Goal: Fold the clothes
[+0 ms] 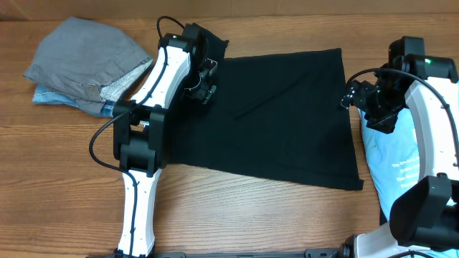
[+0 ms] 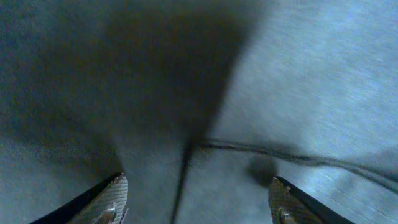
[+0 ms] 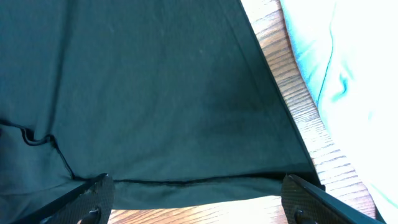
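Spread wide at the bottom of my left wrist feed, the left gripper [image 2: 196, 202] hangs released over dark cloth (blurred, very close). My right gripper [image 3: 199, 202] is likewise released, above an edge of the black T-shirt [image 1: 272, 115]. That shirt lies flat mid-table on the brown wood-grain table [image 1: 251, 215]. The light blue T-shirt [image 1: 398, 168] sits just beside it under my right arm, and a grey pile [image 1: 86, 57] lies far left.

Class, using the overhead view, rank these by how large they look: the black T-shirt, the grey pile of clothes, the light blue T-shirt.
1. black T-shirt, clearly largest.
2. grey pile of clothes.
3. light blue T-shirt; the right arm hides part, so ranks 2 and 3 are unsure.
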